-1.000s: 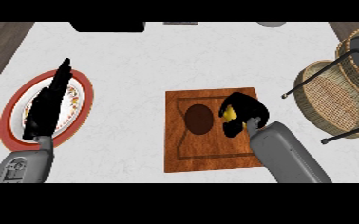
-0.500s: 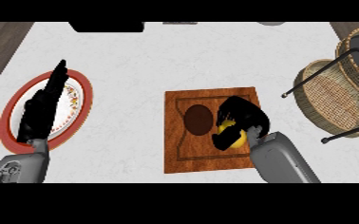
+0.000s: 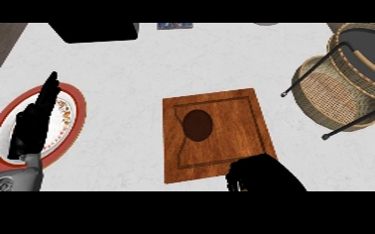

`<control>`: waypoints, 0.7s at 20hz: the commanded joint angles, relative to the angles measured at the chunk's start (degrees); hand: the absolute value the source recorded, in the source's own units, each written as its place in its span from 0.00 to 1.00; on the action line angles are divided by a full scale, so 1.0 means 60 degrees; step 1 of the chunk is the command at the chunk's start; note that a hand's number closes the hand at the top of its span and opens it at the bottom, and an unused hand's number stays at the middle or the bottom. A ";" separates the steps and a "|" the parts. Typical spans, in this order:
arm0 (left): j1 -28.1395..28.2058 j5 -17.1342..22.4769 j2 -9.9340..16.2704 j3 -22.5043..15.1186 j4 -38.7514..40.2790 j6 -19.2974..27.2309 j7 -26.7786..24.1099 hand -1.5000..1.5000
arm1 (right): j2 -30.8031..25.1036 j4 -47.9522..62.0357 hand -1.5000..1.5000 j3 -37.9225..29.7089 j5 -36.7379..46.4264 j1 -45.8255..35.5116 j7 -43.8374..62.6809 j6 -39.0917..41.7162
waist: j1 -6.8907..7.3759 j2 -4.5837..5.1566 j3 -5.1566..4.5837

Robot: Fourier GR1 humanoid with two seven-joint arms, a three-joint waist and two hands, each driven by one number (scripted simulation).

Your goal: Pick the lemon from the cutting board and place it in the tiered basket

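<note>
At the far left we see a round plate point(image 3: 71, 110) with a red rim and a white, patterned middle, lying flat on the pale counter point(image 3: 183, 59). Our left hand point(image 3: 33, 124) shows over this plate, its fingers straight and held together, pointing up toward the far edge of the counter; it holds nothing. Its grey forearm comes in from the lower left corner.

Further along the far edge we see a dark, flat block point(image 3: 96, 31), and just to its right a small bluish item point(image 3: 175, 26) that is too cut off for us to name.

In the middle lies the wooden cutting board point(image 3: 219, 129), turned a little askew on the counter, with a groove running round its face and a dark oval spot left of its centre. We see no lemon on the board's bare surface.

At the board's near right corner we see our right hand point(image 3: 260, 174), a dark shape low in the view and partly cut by the lower edge. Its fingers look curled inward, but we cannot tell what they hold, if anything; we cannot make out the lemon, which may be hidden in that hand.

At the far right stands the tiered basket point(image 3: 330, 96), woven wicker in a dark metal frame, well apart from the board.
</note>
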 commanded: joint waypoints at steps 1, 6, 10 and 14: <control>0.0310 0.0039 0.0102 0.0095 -0.0229 -0.0049 0.0019 0.50 | -0.0775 -0.2869 1.00 -0.0423 -0.0071 0.1434 -0.0848 -0.0908 | -0.0168 -0.0041 0.0016; 0.0067 -0.0079 -0.0074 -0.0042 -0.0039 0.0058 -0.0016 0.50 | -0.1086 -0.5439 1.00 -0.2126 -0.0273 0.2328 -0.1108 -0.1774 | -0.0012 0.0121 0.0001; 0.0193 -0.0154 -0.0115 -0.0140 -0.0240 0.0065 -0.0161 0.50 | -0.1300 -0.6007 1.00 -0.3452 -0.0983 0.2714 -0.1551 -0.2037 | 0.0094 0.0114 -0.0005; 0.0291 -0.0259 -0.0255 -0.0263 -0.0114 0.0119 -0.0207 0.50 | -0.1738 -0.5957 1.00 -0.5214 -0.1339 0.2263 -0.1770 -0.1960 | 0.0161 0.0126 -0.0016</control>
